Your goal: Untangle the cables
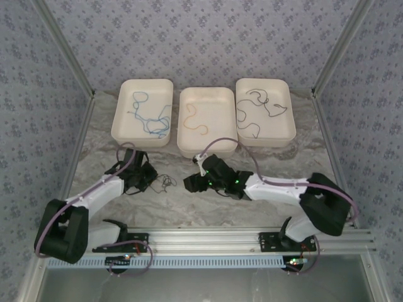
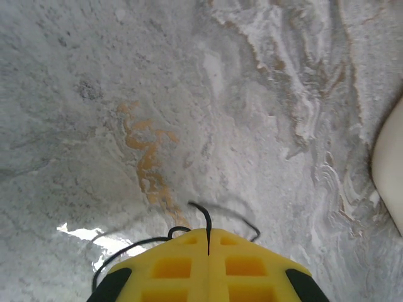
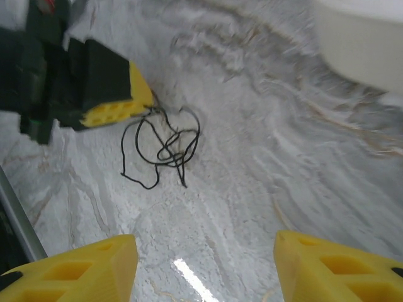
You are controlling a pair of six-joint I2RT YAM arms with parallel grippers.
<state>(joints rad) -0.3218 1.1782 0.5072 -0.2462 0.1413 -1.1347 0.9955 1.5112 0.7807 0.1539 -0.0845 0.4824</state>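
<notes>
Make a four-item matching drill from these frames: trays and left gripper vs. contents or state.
Column A
1. left tray
2. middle tray
3. right tray
4. left gripper

Column B
a. shut on the loose black cable
b. yellow-tan cable inside
c. black cables inside
d. blue cable inside

Pairs: 1-d, 2-b, 3-c, 4-a
</notes>
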